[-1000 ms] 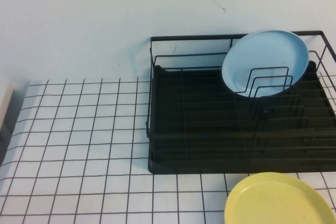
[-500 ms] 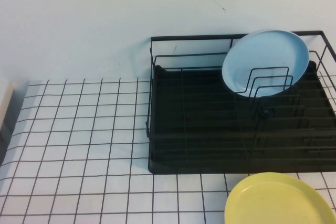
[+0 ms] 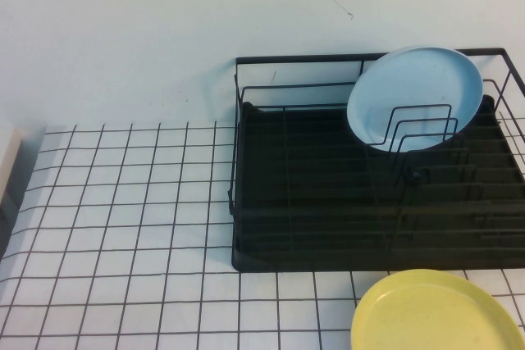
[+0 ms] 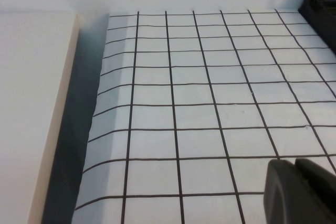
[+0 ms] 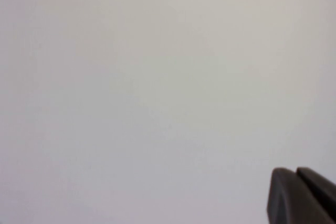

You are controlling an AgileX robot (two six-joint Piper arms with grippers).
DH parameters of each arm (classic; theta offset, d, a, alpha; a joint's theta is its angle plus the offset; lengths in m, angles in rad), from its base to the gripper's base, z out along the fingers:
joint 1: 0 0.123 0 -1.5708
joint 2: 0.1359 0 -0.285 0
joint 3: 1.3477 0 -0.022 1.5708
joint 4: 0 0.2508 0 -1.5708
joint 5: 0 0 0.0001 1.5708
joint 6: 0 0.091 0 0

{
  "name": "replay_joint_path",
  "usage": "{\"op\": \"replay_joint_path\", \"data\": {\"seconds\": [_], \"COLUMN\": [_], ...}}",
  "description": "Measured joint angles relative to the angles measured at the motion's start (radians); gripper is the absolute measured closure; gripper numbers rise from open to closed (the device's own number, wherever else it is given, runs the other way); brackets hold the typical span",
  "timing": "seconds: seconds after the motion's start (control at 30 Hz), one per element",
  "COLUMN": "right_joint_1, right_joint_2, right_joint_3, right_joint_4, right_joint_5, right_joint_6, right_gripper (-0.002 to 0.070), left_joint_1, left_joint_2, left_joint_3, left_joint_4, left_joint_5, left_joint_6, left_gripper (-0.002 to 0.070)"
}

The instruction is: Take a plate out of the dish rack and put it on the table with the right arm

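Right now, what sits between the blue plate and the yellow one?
In the high view, only the dish rack's black tray and wire dividers lie between the blue plate and yellow plate. Neither claw is there.

The table (image 3: 123, 227), a white surface ruled with thin black grid lines, carried the dish rack (image 3: 328, 235) on its far right part. A yellow plate (image 3: 435, 313) lay flat just in front of the rack's near edge, toward its right end.
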Motion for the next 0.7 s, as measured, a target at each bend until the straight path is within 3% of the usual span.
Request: {"op": "replay_joint_path", "data": {"seconds": [0.13, 0.37, 0.53, 0.7], "right_joint_1": [0.0, 0.0, 0.0, 0.0], "right_joint_2": [0.0, 0.045, 0.257, 0.525], "right_joint_3": [-0.007, -0.303, -0.538, -0.721], "right_joint_4": [0.071, 0.098, 0.098, 0.131], "right_joint_5": [0.043, 0.66, 0.999, 1.209], "right_joint_6": [0.031, -0.006, -0.06, -0.194], "right_gripper": [0.068, 0.068, 0.068, 0.068], "left_joint_1": [0.0, 0.0, 0.0, 0.0], "left_joint_2": [0.0, 0.0, 0.0, 0.0], "left_joint_3": [0.0, 0.0, 0.0, 0.0], "left_joint_4": [0.0, 0.0, 0.0, 0.0], "left_joint_5": [0.0, 0.0, 0.0, 0.0], "left_joint_6": [0.002, 0.004, 0.004, 0.004], "left_gripper": [0.0678, 0.0678, 0.0678, 0.0678]}}
